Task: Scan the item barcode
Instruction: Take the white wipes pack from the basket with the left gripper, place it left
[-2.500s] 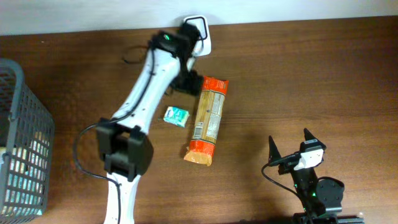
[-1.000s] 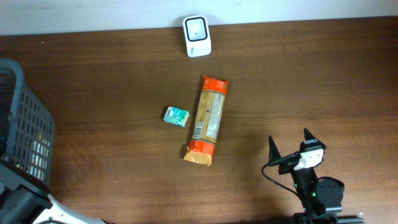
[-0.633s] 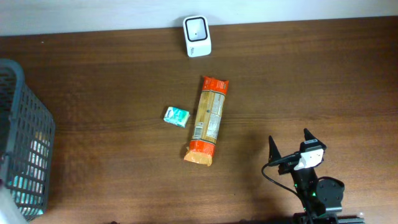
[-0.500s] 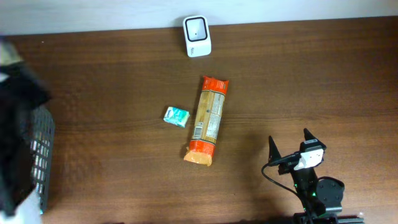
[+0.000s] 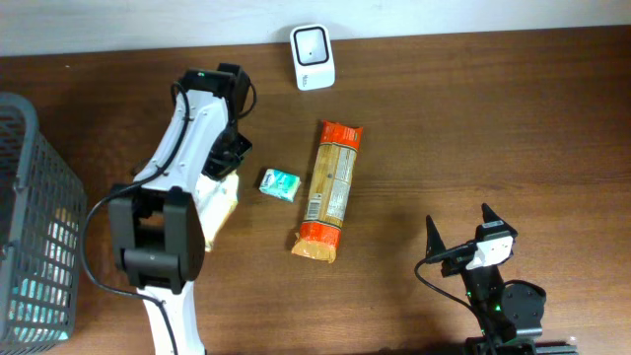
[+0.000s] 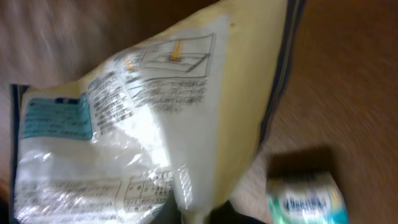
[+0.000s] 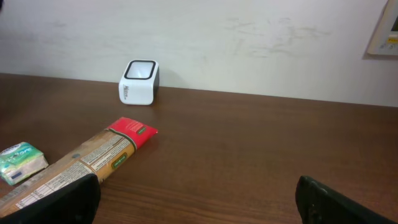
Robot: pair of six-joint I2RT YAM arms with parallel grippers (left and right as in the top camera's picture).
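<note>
My left gripper (image 5: 230, 156) is low over the table, left of a small green pack (image 5: 280, 183). Its jaws are shut on the edge of a yellow and white printed bag (image 6: 155, 118). From above, the bag (image 5: 219, 202) lies under the arm. The green pack (image 6: 305, 200) shows blurred at the lower right of the left wrist view. The white scanner (image 5: 313, 44) stands at the table's back edge, also seen as a scanner (image 7: 139, 82) from the right wrist. My right gripper (image 5: 459, 229) rests open and empty at the front right, its right gripper (image 7: 199, 193) jaws wide apart.
A long orange pasta package (image 5: 328, 192) lies in the middle of the table, right of the green pack. A grey wire basket (image 5: 39, 227) with more goods stands at the left edge. A white wall rises behind the scanner.
The left arm left the scanner, swung out over the basket, and is back over the table with the yellow bag, left of the green pack. The right arm has not moved.
</note>
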